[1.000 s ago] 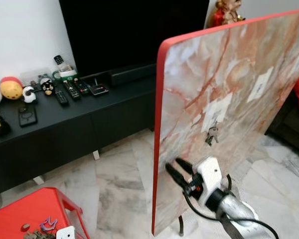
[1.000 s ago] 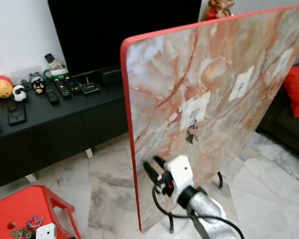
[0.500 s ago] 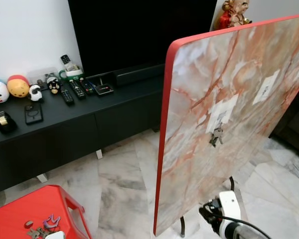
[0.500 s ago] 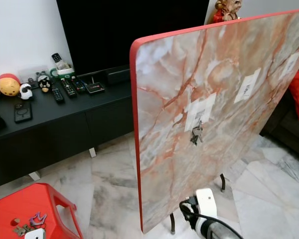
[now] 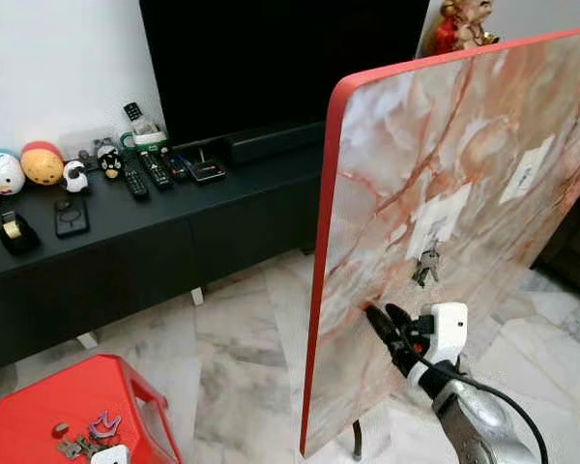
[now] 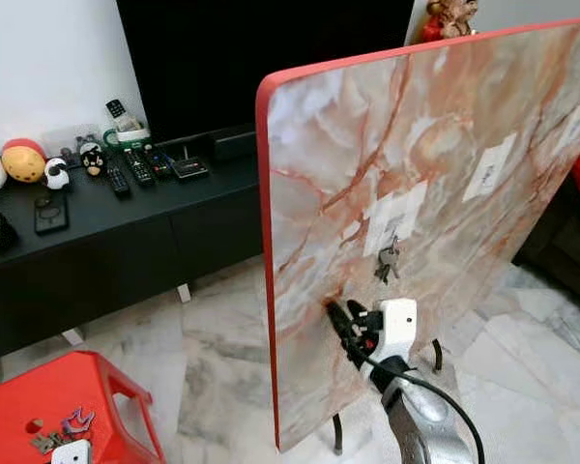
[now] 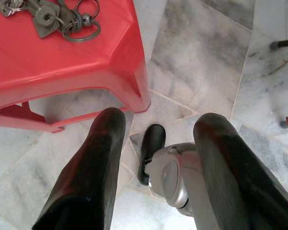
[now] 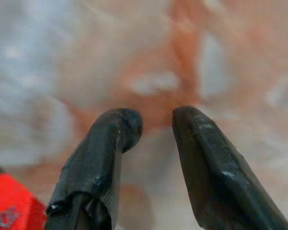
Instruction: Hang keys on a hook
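Note:
A bunch of keys hangs from a hook on a white plate stuck to the upright marbled board with its red rim. My right gripper is below and to the left of the keys, tips close to the board face. In the right wrist view the right gripper is open, the blurred marble showing in the narrow gap. My left gripper hangs open over the floor beside a red stool. More keys lie on that stool.
A second white plate sits further right on the board. The board's thin black legs stand on the marble floor. A low black TV cabinet with remotes and toys runs along the wall. My own foot is below the left gripper.
My right gripper, lower down half a second ago, has come back up to the board's lower left. The camera has shifted a little. The keys still hang on the hook.

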### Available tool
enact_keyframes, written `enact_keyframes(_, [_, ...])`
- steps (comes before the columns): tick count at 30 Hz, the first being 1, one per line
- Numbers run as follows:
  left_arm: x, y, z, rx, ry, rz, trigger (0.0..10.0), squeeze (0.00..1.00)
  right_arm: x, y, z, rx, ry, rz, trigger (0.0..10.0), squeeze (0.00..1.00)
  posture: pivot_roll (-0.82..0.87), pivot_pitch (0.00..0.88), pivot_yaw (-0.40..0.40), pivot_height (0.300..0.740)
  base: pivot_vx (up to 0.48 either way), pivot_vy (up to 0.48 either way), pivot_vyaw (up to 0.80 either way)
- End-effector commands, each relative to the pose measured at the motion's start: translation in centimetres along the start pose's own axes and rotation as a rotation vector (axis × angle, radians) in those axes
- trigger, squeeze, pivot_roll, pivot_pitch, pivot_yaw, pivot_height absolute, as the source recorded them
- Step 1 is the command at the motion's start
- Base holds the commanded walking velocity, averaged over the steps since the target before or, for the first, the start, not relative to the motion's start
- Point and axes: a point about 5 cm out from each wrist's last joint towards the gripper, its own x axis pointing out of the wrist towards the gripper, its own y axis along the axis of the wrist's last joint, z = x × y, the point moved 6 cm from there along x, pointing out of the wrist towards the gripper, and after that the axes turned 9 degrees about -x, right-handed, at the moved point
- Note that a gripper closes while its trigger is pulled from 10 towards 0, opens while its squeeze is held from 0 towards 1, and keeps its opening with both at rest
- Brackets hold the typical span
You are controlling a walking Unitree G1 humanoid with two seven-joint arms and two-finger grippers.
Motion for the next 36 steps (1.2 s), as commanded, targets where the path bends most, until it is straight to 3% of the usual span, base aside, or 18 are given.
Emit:
enact_keyframes(1, [-0.3, -0.9, -0.4, 0.012, 0.000, -0.024, 10.0, 0.00, 0.3, 2.7, -0.7, -0.006, 0.035, 0.100, 10.0, 0.00, -0.01, 0.000, -0.060, 0.740, 0.000, 0.000, 0.00])
enact_keyframes(3, [-0.4, -1.2, -0.6, 0.015, 0.000, -0.026, 10.0, 0.00, 0.2, 4.1, -0.5, -0.007, 0.021, 0.154, 10.0, 0.00, -0.01, 0.000, -0.060, 0.740, 0.000, 0.000, 0.00])
enact_keyframes(5, [0.0, -0.5, 0.2, 0.018, -0.006, -0.020, 10.0, 0.00, 0.0, 6.2, -0.8, 0.023, 0.039, 0.238, 10.0, 0.00, -0.01, 0.000, -0.060, 0.740, 0.000, 0.000, 0.00])
enact_keyframes(8, [0.2, -0.1, 0.6, 0.019, -0.010, -0.016, 10.0, 0.00, -0.3, 7.5, -1.3, 0.056, 0.068, 0.282, 10.0, 0.00, -0.01, 0.000, -0.061, 0.740, 0.000, 0.000, 0.00])
enact_keyframes(10, [0.3, 0.1, 0.8, 0.018, -0.012, -0.014, 10.0, 0.00, -0.8, 7.6, -2.6, 0.074, 0.145, 0.281, 10.0, 0.00, -0.01, 0.000, -0.061, 0.740, 0.000, 0.000, 0.00])
enact_keyframes(12, [0.3, 0.2, 0.8, 0.017, -0.012, -0.012, 10.0, 0.00, -1.1, 7.2, -2.8, 0.067, 0.149, 0.270, 10.0, 0.00, -0.01, 0.000, -0.061, 0.740, 0.000, 0.000, 0.00])
enact_keyframes(18, [0.4, 0.6, 1.0, 0.021, -0.015, -0.006, 10.0, 0.00, -1.7, 5.8, -1.5, 0.118, 0.060, 0.228, 10.0, 0.00, -0.02, 0.000, -0.052, 0.740, 0.000, 0.000, 0.00])
enact_keyframes(19, [0.5, 0.7, 1.1, 0.021, -0.017, -0.003, 10.0, 0.00, -1.7, 5.9, -1.4, 0.142, 0.058, 0.235, 10.0, 0.59, -0.02, 0.000, -0.053, 0.740, 0.000, 0.000, 0.00])
enact_keyframes(20, [0.5, 0.8, 1.1, 0.021, -0.017, -0.002, 10.0, 0.00, -1.8, 6.0, -1.3, 0.154, 0.056, 0.239, 10.0, 0.59, -0.02, 0.000, -0.054, 0.740, 0.000, 0.000, 0.00])
enact_keyframes(21, [0.5, 0.8, 1.1, 0.021, -0.018, -0.001, 10.0, 0.00, -1.8, 6.2, -1.2, 0.166, 0.052, 0.249, 10.0, 1.00, -0.02, 0.000, -0.055, 0.740, 0.000, 0.000, 0.00])
enact_keyframes(25, [0.5, 0.9, 1.3, 0.017, -0.021, 0.004, 10.0, 0.00, -1.3, 7.7, 0.0, 0.212, 0.004, 0.318, 10.0, 1.00, -0.01, 0.000, -0.054, 0.740, 0.000, 0.000, 0.00])
enact_keyframes(26, [0.5, 0.8, 1.4, 0.018, -0.022, 0.003, 10.0, 0.00, -1.0, 8.7, 0.3, 0.239, 0.001, 0.358, 10.0, 0.78, -0.01, 0.000, -0.058, 0.740, 0.000, 0.000, 0.00])
enact_keyframes(27, [0.5, 0.7, 1.4, 0.018, -0.023, 0.002, 10.0, 0.00, -0.9, 9.0, 0.3, 0.247, 0.002, 0.369, 10.0, 0.78, -0.01, 0.000, -0.058, 0.740, 0.000, 0.000, 0.00])
enact_keyframes(28, [0.4, 0.6, 1.4, 0.018, -0.023, 0.001, 10.0, 0.00, -0.9, 9.3, 0.3, 0.255, 0.003, 0.380, 10.0, 0.56, -0.01, 0.000, -0.059, 0.740, 0.000, 0.000, 0.00])
enact_keyframes(29, [0.3, 0.3, 1.3, 0.015, -0.020, -0.001, 10.0, 0.00, -0.7, 9.6, 0.4, 0.250, -0.002, 0.387, 10.0, 0.00, -0.01, 0.000, -0.060, 0.740, 0.000, 0.000, 0.00])
enact_keyframes(36, [0.0, -0.4, 0.4, 0.012, -0.008, -0.018, 10.0, 0.00, -0.3, 9.1, 0.4, 0.228, 0.000, 0.367, 10.0, 0.00, 0.00, 0.000, -0.061, 0.740, 0.000, 0.000, 0.00])
